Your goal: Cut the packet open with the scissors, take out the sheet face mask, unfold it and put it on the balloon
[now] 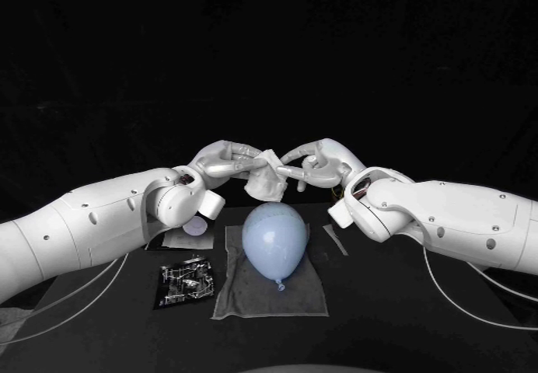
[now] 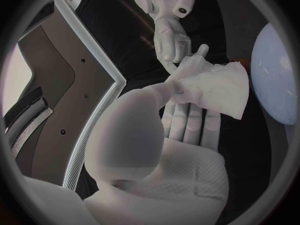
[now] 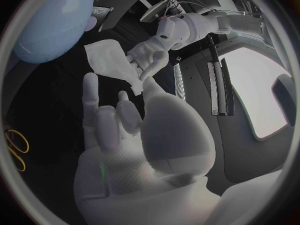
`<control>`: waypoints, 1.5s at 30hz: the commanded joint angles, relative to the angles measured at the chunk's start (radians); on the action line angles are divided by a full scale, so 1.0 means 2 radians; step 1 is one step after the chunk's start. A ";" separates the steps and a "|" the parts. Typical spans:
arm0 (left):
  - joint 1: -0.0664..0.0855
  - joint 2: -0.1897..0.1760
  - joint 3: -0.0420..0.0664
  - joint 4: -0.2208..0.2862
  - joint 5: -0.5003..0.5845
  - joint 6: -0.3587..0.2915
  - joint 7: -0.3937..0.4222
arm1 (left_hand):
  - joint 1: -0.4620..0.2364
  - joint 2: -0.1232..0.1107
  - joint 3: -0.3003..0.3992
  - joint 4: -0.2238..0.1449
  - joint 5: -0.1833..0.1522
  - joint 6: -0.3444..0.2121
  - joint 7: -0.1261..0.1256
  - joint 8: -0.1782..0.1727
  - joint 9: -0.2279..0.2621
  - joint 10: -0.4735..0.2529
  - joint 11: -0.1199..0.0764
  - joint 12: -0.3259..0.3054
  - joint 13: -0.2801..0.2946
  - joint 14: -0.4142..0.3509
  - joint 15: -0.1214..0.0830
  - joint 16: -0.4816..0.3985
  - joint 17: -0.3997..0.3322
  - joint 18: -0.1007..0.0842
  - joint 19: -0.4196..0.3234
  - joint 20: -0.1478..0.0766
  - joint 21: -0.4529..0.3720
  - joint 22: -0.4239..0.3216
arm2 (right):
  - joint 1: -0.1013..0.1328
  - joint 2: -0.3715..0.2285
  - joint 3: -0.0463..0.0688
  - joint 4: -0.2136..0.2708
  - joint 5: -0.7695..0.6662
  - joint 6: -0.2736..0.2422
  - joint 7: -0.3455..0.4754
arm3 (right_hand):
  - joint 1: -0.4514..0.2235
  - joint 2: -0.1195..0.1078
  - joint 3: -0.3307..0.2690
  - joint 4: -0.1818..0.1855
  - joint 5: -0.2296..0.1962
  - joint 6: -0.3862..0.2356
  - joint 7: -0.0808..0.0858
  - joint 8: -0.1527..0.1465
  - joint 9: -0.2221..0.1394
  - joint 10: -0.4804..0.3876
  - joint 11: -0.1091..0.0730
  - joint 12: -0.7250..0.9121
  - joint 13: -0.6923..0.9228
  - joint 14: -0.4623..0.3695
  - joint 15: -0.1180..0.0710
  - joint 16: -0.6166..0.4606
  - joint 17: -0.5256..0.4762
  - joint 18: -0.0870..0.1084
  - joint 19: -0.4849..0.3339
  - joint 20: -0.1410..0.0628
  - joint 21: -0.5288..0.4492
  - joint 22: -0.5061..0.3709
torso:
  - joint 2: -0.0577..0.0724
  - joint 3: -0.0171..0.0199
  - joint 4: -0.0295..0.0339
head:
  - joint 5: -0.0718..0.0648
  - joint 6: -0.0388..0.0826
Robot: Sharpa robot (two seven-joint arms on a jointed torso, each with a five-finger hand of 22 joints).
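Note:
The white folded sheet mask (image 1: 267,176) hangs in the air above the pale blue balloon (image 1: 274,238). My left hand (image 1: 225,163) pinches the mask (image 2: 212,87) between thumb and fingers. My right hand (image 1: 315,163) faces it from the other side. In the right wrist view that hand (image 3: 119,122) has its fingers spread, their tips just short of the mask (image 3: 107,59), which my left hand (image 3: 147,55) holds. The balloon (image 2: 279,70) lies on a grey cloth (image 1: 241,299). The opened silvery packet (image 1: 185,281) lies on the table left of the cloth.
A cut-off strip (image 1: 337,238) lies to the right of the balloon. The yellow-handled scissors (image 3: 17,147) stand upright at the far edge of the black table. A small white round thing (image 1: 197,226) sits near my left forearm.

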 commanded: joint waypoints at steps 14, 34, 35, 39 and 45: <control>0.001 0.002 0.001 0.001 -0.005 -0.001 0.008 | -0.002 0.003 0.000 -0.003 0.003 0.002 0.000 0.003 0.002 0.004 0.001 -0.002 0.001 0.002 0.001 -0.002 0.000 0.010 -0.003 0.000 -0.002 0.000 | 0.001 0.005 0.000 0.005 -0.021 -0.020 -0.009 | 0.071 0.051 0.009 -0.022 0.002 0.081 -0.033 0.038 0.014 0.087 -0.031 0.099 0.106 0.078 -0.026 0.033 0.103 0.005 0.033 -0.024 0.026 0.017 | 0.000 0.0005 -0.0007 | 0.000 -0.001; 0.001 0.003 0.001 0.001 -0.016 0.001 0.007 | -0.004 0.003 0.001 -0.004 0.003 0.001 0.000 0.003 0.004 0.004 0.001 -0.002 0.001 0.002 0.001 -0.002 0.001 0.011 -0.004 0.000 -0.002 0.000 | 0.000 0.006 0.000 0.010 -0.024 -0.018 -0.010 | 0.077 0.059 0.043 -0.042 0.002 0.101 -0.044 0.029 0.011 0.129 -0.043 0.153 0.174 0.114 -0.043 0.045 0.164 -0.037 0.217 -0.045 0.238 0.265 | 0.000 0.0002 -0.0006 | 0.000 0.000; 0.001 0.003 0.001 0.001 -0.016 0.001 0.007 | -0.004 0.003 0.001 -0.004 0.003 0.001 0.000 0.003 0.004 0.004 0.001 -0.002 0.001 0.002 0.001 -0.002 0.001 0.011 -0.004 0.000 -0.002 0.000 | 0.000 0.006 0.000 0.010 -0.026 -0.017 -0.014 | 0.076 0.059 0.043 -0.042 0.002 0.101 -0.044 0.029 0.011 0.129 -0.043 0.153 0.174 0.114 -0.043 0.045 0.164 -0.038 0.218 -0.045 0.239 0.267 | 0.000 0.0002 -0.0005 | 0.000 0.000; 0.001 0.003 0.001 0.002 -0.016 0.002 0.007 | -0.004 0.003 0.001 -0.004 0.003 0.001 0.000 0.003 0.004 0.004 0.001 -0.002 0.001 0.002 0.001 -0.002 0.001 0.011 -0.004 0.000 -0.002 0.000 | 0.000 0.009 0.000 0.010 -0.037 -0.015 -0.030 | 0.062 0.056 0.047 -0.037 0.002 0.104 -0.048 0.031 0.017 0.129 -0.046 0.153 0.174 0.114 -0.047 0.045 0.164 -0.069 0.287 -0.050 0.340 0.419 | 0.000 0.0003 -0.0002 | 0.000 0.000; 0.001 0.003 0.001 0.002 -0.018 0.001 0.007 | -0.004 0.003 0.001 -0.004 0.003 0.001 0.000 0.003 0.004 0.004 0.001 -0.002 0.001 0.002 0.001 -0.002 0.001 0.011 -0.004 0.000 -0.002 0.000 | 0.000 0.010 0.000 0.011 -0.040 -0.027 -0.033 | 0.073 0.063 0.070 -0.049 0.002 0.108 -0.052 0.036 0.024 0.129 -0.050 0.153 0.174 0.114 -0.050 0.045 0.164 -0.070 0.289 -0.053 0.346 0.427 | 0.000 0.0000 -0.0005 | 0.000 -0.001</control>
